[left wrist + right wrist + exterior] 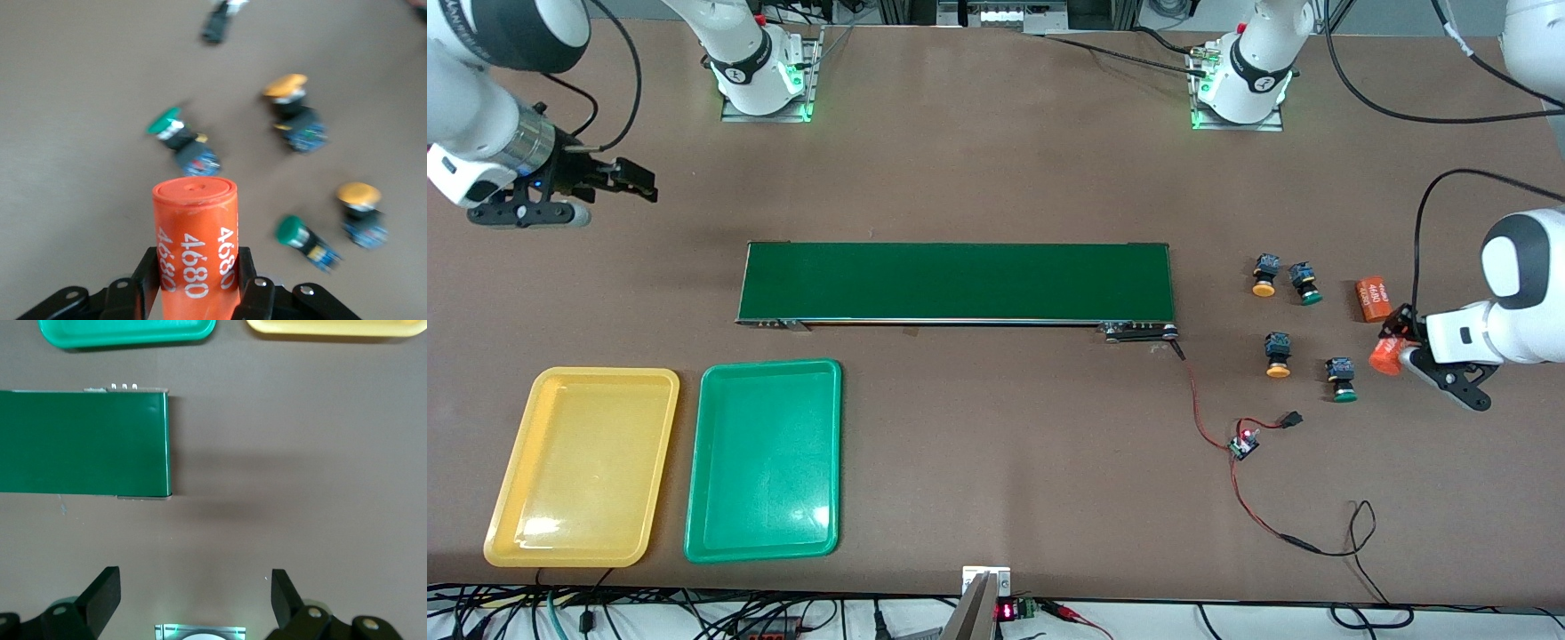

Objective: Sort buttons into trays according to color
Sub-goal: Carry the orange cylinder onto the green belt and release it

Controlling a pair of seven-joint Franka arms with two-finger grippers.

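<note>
Left gripper [1392, 351] is over the table at the left arm's end, close to the four buttons. Its fingers [250, 280] are clamped on an orange cylinder [195, 247] printed "4680", which stands out from between them. A second orange cylinder [1374, 300] lies on the table just beside it, farther from the front camera.

The buttons lie loose on the table between the belt [956, 282] and the left gripper, in two pairs. Far pair: a yellow button [1264, 276] with a green button [1305, 284] just beside it. Near pair: a yellow button [1278, 355] and a green button [1342, 380], slightly apart. All four lie on their sides, none in a tray.

Right gripper [627, 180] hangs over bare table at the right arm's end, farther from the front camera than the trays. Its fingers [107, 590] stand wide apart with nothing between them.

Yellow tray [511, 498] and green tray [698, 507] sit side by side near the front camera, toward the right arm's end, the yellow one outermost. Neither holds anything. A small circuit board [1243, 444] with red wiring lies on the table nearer the front camera than the buttons.
</note>
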